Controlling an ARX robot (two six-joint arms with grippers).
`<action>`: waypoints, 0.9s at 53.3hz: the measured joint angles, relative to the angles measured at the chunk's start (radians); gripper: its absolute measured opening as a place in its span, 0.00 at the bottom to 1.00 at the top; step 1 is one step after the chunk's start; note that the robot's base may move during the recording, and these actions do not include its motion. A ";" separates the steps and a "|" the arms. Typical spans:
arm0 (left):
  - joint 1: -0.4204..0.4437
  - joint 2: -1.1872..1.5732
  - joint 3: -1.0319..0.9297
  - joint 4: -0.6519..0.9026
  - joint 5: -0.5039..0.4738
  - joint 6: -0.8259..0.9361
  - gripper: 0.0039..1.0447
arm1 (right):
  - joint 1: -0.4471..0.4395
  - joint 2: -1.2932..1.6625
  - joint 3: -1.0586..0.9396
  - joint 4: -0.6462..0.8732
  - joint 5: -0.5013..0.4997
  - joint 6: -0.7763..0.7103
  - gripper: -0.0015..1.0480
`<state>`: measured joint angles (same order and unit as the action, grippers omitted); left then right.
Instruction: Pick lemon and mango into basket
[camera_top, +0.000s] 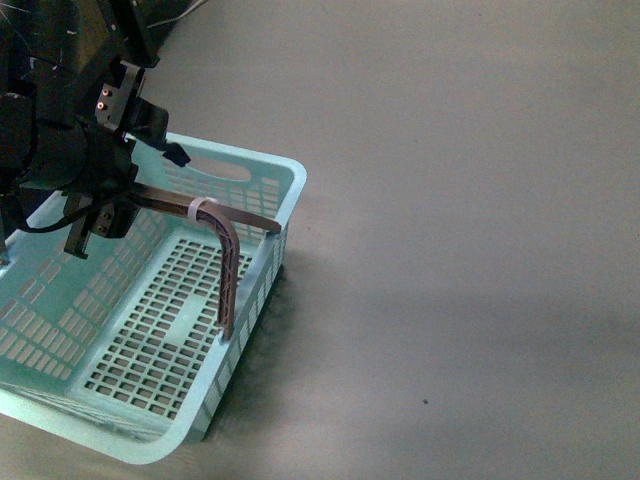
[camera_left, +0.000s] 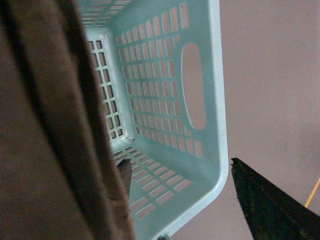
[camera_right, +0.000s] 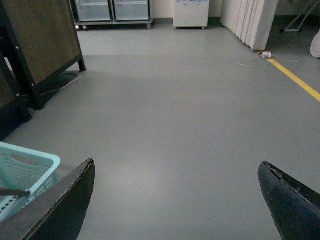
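So the basket (camera_top: 290, 185) sat empty on the floor, no lemon or mango in sight. The right tool (camera_right: 176, 166) was released, holding nothing. The left tool (camera_top: 125, 195) hung at the handle (camera_top: 228, 270), couldn't tell its grip. I'd spot the lemon first, then drop in from above.

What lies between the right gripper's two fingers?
Only bare grey floor, seen in the right wrist view; the open right gripper holds nothing, and the basket shows beyond one finger.

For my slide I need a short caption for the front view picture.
Left gripper hangs over the aqua basket on a grey floor; no fruit visible.
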<state>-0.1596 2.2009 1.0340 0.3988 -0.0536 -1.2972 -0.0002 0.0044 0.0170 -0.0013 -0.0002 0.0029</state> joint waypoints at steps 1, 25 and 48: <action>0.000 0.003 0.000 -0.001 0.000 -0.004 0.50 | 0.000 0.000 0.000 0.000 0.000 0.000 0.92; 0.000 -0.090 -0.103 0.010 0.016 -0.089 0.27 | 0.000 0.000 0.000 0.000 0.000 0.000 0.92; -0.019 -0.768 -0.335 -0.093 0.008 -0.166 0.26 | 0.000 0.000 0.000 0.000 0.000 0.000 0.92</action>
<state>-0.1791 1.4330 0.6994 0.3054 -0.0452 -1.4628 -0.0002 0.0044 0.0170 -0.0013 -0.0002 0.0029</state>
